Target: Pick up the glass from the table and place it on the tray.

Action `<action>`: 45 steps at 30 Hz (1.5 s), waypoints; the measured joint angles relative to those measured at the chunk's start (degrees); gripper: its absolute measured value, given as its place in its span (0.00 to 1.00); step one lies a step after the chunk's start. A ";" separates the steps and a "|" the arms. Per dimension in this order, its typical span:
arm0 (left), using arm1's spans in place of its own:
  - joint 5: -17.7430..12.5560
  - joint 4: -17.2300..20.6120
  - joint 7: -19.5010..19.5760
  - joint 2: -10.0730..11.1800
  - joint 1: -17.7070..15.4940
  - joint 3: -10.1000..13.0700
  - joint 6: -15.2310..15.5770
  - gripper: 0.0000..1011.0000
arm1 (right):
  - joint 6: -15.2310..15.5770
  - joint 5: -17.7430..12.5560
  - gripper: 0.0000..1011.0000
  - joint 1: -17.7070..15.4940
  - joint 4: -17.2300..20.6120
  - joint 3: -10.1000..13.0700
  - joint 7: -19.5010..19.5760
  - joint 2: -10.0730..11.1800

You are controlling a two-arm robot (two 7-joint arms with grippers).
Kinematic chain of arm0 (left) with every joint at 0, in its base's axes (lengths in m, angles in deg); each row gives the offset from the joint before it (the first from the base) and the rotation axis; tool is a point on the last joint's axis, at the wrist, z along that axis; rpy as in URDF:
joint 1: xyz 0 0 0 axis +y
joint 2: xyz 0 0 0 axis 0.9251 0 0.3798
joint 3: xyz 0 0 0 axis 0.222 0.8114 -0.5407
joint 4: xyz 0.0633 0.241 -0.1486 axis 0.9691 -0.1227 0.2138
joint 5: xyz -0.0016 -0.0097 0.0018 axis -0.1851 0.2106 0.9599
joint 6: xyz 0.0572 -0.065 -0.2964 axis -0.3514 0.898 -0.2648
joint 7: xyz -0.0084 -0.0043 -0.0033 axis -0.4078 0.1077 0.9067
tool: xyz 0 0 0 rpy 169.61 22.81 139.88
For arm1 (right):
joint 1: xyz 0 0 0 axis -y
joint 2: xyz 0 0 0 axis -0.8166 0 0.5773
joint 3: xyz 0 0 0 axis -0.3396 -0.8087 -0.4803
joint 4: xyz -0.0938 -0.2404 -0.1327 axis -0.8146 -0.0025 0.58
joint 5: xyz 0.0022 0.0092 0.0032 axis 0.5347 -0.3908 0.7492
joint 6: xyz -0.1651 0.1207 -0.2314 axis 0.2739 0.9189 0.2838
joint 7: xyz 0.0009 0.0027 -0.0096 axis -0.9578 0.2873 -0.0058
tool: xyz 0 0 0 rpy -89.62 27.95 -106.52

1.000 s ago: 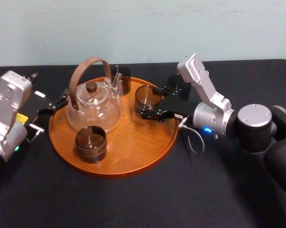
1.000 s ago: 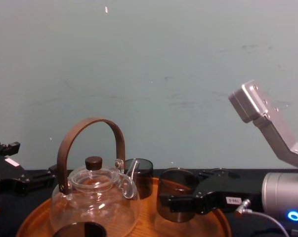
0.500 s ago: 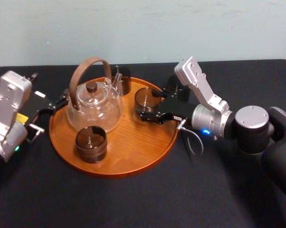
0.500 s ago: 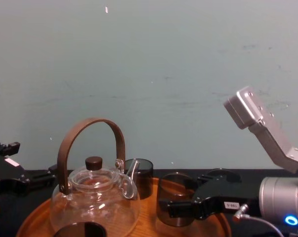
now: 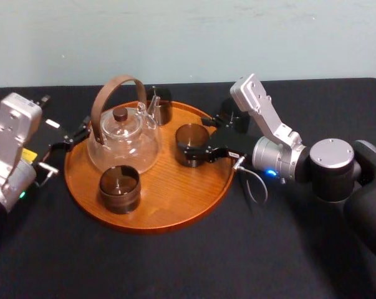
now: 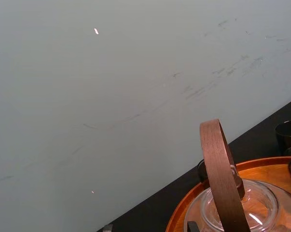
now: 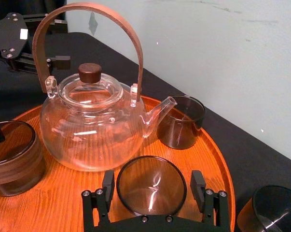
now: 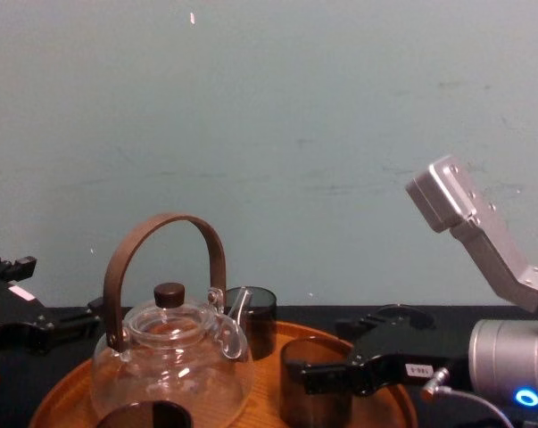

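A dark smoked glass (image 5: 192, 144) stands low on the round wooden tray (image 5: 169, 193), to the right of the glass teapot (image 5: 122, 134). My right gripper (image 5: 197, 143) reaches in over the tray's right rim. Its black fingers (image 7: 108, 189) sit on either side of the glass (image 7: 151, 185), open around it. The chest view shows the same glass (image 8: 315, 392) with its base down near the tray floor. My left gripper (image 5: 69, 138) rests open beside the tray's left rim, with nothing in it.
Two more dark glasses are on the tray, one at the front (image 5: 119, 189) and one behind the teapot's spout (image 5: 159, 109). Another glass (image 7: 266, 215) stands on the black table (image 5: 175, 261) just off the tray's right edge. The teapot's tall wooden handle (image 5: 116, 93) rises close by.
My right gripper has opened a little and let go of the glass, which now stands on the tray floor. The left arm has not moved.
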 joint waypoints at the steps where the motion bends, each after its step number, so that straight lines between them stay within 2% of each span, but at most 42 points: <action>1: 0.00 0.00 0.00 0.00 0.00 0.00 0.00 0.99 | 0.01 -0.01 0.99 0.00 0.00 0.00 0.00 0.00; 25: 0.00 0.00 0.00 0.00 0.00 0.00 0.00 0.99 | 0.17 -0.19 0.99 -0.03 0.07 0.05 -0.05 0.06; 32: 0.00 -0.01 0.00 0.00 0.00 0.00 0.00 0.99 | 0.63 -1.83 0.99 -1.81 3.67 1.30 -1.64 2.38; 45: 0.00 0.00 0.00 0.00 0.00 0.00 0.00 0.99 | 1.50 -5.07 0.99 -7.19 12.27 3.85 -2.20 8.32</action>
